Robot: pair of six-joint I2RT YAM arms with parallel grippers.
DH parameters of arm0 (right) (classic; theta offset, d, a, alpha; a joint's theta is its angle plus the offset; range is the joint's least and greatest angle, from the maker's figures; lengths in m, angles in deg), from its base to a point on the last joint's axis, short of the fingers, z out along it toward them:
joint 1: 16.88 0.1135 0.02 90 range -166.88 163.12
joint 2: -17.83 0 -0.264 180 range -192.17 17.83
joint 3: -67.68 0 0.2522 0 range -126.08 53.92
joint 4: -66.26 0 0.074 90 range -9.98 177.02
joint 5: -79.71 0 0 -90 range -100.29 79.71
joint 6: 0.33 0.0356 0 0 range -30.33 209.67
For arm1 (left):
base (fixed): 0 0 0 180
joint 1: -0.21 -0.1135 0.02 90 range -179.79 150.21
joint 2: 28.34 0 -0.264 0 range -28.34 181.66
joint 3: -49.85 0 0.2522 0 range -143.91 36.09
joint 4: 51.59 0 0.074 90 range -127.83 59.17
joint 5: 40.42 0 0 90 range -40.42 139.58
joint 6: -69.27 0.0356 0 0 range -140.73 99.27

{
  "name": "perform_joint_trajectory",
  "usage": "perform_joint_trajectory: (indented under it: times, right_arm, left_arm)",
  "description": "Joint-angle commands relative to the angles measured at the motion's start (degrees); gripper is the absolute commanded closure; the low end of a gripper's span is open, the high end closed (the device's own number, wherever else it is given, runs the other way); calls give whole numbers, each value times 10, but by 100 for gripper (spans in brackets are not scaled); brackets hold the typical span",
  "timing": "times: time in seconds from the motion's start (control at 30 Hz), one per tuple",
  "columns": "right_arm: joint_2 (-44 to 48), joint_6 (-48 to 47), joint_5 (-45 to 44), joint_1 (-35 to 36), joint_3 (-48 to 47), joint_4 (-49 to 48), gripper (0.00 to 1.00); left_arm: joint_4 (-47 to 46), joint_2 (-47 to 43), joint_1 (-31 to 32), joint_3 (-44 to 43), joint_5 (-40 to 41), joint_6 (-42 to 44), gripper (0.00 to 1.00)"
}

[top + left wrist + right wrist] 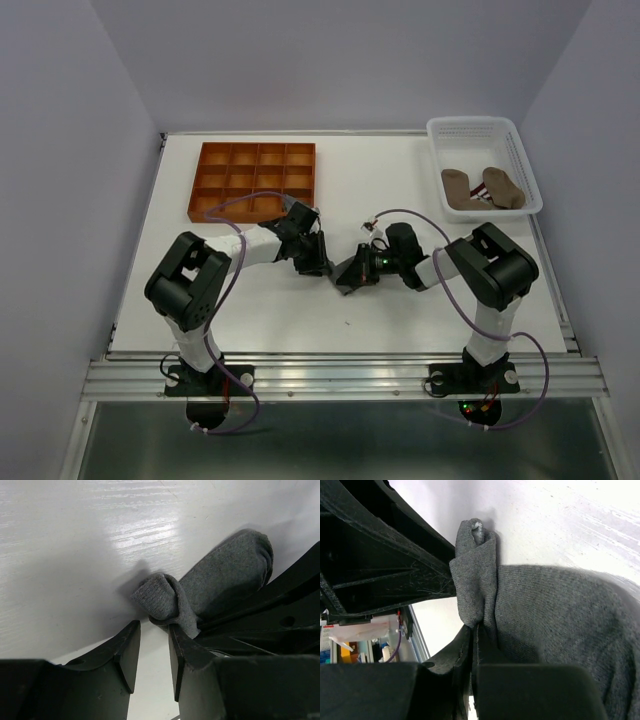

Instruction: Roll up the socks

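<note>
Right wrist view: the right gripper (473, 642) is pinched tight on a fold of the grey sock (560, 620). The sock's rolled end (475, 560) stands up above the fingertips at the centre of the frame.

In the left wrist view the left gripper (154, 632) has its jaws a little apart, with bare table (75, 555) showing between them. It grips nothing, though the rolled end sits just past its tips and seems to touch the one toward the right of the frame.

In the top external view the sock is at the middle of the frame, mostly hidden under the two grippers.

The roll looks loose and barely one turn deep. It would likely spring open if the right gripper let go before the left had hold. Closing where it stands, the left gripper might catch only the edge, or nothing. The grippers are crowded together, so a careless move could knock one against the other. A pull might slide the sock along the smooth table instead of rolling it.
</note>
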State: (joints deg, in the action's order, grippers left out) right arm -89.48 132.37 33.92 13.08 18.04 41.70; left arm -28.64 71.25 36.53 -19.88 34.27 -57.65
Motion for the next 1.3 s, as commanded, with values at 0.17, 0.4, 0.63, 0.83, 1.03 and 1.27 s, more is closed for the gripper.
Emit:
perform_joint_trajectory:
  times: [0.17,0.4,0.63,0.83,1.03,1.27]
  right_arm:
    - [-13,-1,15,-10,-4,-32,99]
    - [-13,-2,20,-20,-3,-32,99]
    - [-8,-5,21,-20,-7,-31,99]
    - [-9,-6,22,-20,-4,-31,99]
    - [-4,-11,23,-20,-3,-31,99]
    - [-5,-32,33,-20,-9,-9,92]
  left_arm:
    - [-20,-20,3,-12,-7,5,60]
    - [-19,-43,3,-5,-9,13,60]
    - [-35,-56,5,-5,-15,22,59]
    - [-37,-17,6,-20,-16,23,60]
    - [-34,9,9,-43,7,19,66]
    - [-15,20,28,-68,78,-8,80]
